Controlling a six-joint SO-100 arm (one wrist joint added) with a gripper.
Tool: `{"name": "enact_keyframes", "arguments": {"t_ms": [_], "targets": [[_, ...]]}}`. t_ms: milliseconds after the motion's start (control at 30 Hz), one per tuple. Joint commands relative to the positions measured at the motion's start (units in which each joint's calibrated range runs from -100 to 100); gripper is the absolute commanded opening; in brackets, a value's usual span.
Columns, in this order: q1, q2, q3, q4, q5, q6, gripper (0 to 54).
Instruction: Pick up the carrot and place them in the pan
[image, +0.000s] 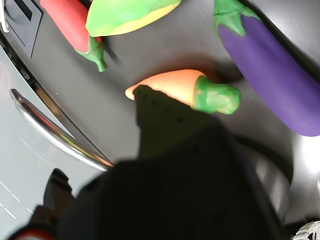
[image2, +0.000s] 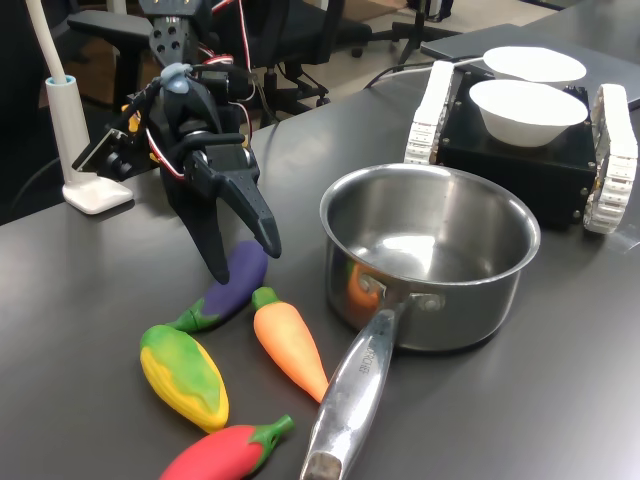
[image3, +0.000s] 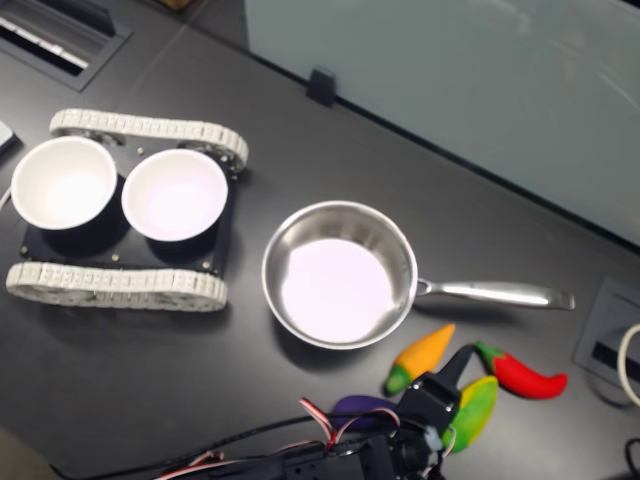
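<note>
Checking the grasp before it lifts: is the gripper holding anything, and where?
Nothing is held. The gripper is open above the carrot, which lies on the table.

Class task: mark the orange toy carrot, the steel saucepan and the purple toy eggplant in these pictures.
Orange toy carrot (image2: 290, 345): first exterior view, mid-body.
Shiny steel saucepan (image3: 340, 216): second exterior view, far rim.
Purple toy eggplant (image: 280, 75): wrist view, mid-body.

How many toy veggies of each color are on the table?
Orange carrot: 1
Purple eggplant: 1
Yellow-green corn: 1
Red chili pepper: 1
Total: 4 toy veggies
</note>
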Motion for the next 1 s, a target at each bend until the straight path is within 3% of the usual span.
{"name": "enact_keyframes", "arguments": {"t_ms": [0, 433, 667, 967], "targets": [[-0.8, -0.6, -3.9, 1.4, 1.6, -0.7, 39.2], [-1.1, 0.6, -5.5, 0.6, 7.9, -0.8, 39.1], [-0.7, 2.9, -8.1, 0.7, 10.6, -0.7, 43.6], [0.0, 8.5, -12.6, 0.6, 13.8, -0.7, 45.4]]}}
